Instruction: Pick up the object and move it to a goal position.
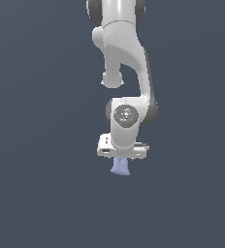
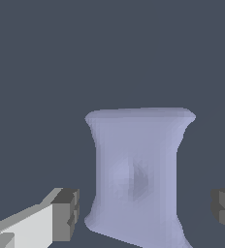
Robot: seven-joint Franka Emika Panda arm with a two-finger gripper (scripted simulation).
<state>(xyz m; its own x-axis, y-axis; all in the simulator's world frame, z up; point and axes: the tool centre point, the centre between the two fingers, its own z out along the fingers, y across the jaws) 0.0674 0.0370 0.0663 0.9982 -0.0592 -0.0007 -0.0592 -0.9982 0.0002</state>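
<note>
Lavender-blue object (image 2: pixel 136 177) between open gripper (image 2: pixel 146 208) fingers (image 2: pixel 66 213), untouched

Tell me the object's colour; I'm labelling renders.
Pale lavender-blue, plain, no pattern: the object shows best in the wrist view.

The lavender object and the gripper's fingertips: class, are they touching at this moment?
Apart. In the wrist view, dark background shows between the lavender object and each of the fingertips, so the gripper is open around it.
</note>
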